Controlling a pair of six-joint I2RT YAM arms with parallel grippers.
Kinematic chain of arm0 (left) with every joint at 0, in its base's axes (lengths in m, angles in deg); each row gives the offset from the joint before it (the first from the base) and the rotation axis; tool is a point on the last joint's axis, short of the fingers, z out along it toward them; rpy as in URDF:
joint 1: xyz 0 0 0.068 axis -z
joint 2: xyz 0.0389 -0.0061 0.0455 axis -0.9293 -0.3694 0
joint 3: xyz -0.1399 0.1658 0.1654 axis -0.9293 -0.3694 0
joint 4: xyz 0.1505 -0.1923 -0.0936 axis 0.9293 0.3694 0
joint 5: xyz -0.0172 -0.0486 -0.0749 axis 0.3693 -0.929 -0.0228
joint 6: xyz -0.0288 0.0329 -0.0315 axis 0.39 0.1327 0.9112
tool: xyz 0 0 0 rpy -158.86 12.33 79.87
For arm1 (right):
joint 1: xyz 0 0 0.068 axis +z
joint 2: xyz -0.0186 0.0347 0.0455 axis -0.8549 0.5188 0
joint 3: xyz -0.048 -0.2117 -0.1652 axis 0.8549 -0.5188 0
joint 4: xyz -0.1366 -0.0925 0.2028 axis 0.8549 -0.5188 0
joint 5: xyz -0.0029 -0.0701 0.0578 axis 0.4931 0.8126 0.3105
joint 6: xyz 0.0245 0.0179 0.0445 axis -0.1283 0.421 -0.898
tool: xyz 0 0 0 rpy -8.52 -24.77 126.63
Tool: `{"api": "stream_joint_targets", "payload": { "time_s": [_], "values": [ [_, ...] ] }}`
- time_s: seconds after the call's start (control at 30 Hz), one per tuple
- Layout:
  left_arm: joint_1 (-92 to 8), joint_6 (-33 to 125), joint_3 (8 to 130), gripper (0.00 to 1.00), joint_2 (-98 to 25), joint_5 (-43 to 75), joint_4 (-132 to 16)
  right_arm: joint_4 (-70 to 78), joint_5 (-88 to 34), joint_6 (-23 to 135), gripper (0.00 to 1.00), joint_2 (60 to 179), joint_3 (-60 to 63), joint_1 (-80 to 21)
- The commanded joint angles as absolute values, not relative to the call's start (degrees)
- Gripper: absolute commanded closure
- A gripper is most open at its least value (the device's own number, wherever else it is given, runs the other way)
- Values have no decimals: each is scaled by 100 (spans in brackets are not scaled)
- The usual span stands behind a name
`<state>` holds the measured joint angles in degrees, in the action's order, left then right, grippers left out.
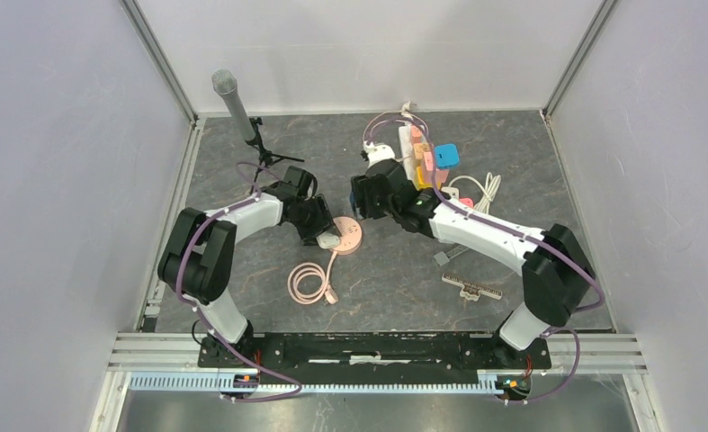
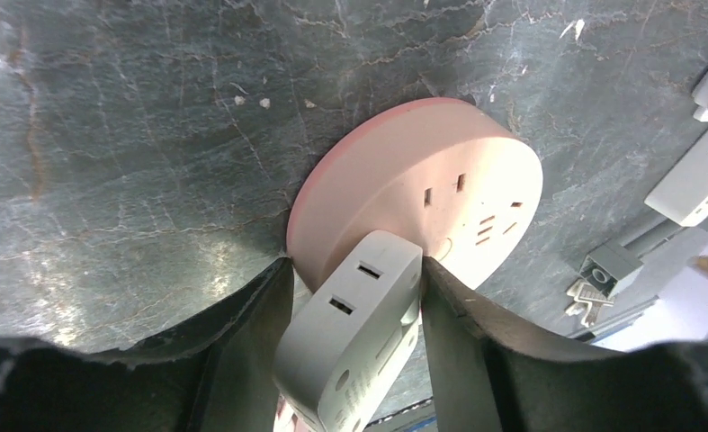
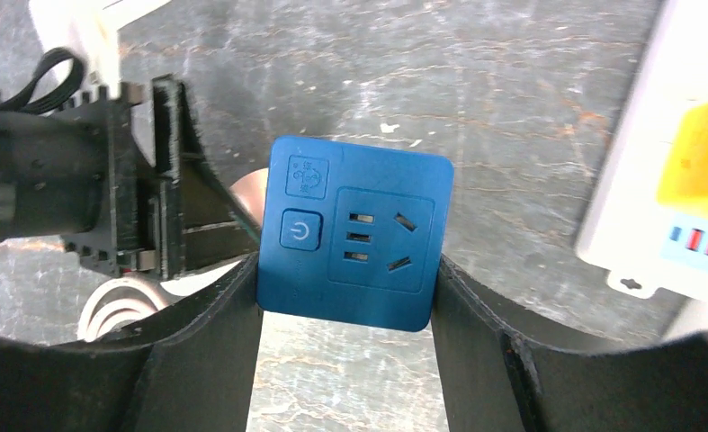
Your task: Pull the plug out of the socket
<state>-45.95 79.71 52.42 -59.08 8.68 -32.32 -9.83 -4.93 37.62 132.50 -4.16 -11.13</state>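
White rectangular plug (image 2: 350, 337) on round pink socket (image 2: 422, 171) is between fingers of half-spread left gripper (image 2: 354, 270) for extraction; beside that socket, blue square adapter (image 3: 354, 236) is clamped by right gripper (image 3: 348, 265).

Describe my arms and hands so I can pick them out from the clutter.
Both match. The left arm and right arm have white links between chunky black joints, with a purple cable looped along each. The left hand and right hand each have two broad, matte black fingers with rough edges.
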Motion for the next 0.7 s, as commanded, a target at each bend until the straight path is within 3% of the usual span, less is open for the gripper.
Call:
{"api": "stream_joint_targets", "payload": {
  "time_s": [0.0,0.13,0.27,0.3,0.6,0.67],
  "values": [
    [-4535,7533,5729,34,-5883,753,-2869,-783,-308,3695,100,12679,-523,-1443],
    [-4545,7527,6116,13,-5607,875,-2643,-581,-708,3576,100,12743,-665,-1818],
    [-4541,7435,6058,7,-5362,1423,-2272,38,-1346,3478,100,13080,-564,-2060],
    [-4541,7422,5983,2,-5191,1520,-2255,210,-1530,3464,100,13216,-501,-2097],
    [-4542,7210,5299,0,-3450,2412,-2316,1913,-3185,2876,100,14825,511,-2362],
    [-4543,7169,5133,0,-3192,2645,-2358,2319,-3562,2621,95,15244,654,-2368]
  ]
}}
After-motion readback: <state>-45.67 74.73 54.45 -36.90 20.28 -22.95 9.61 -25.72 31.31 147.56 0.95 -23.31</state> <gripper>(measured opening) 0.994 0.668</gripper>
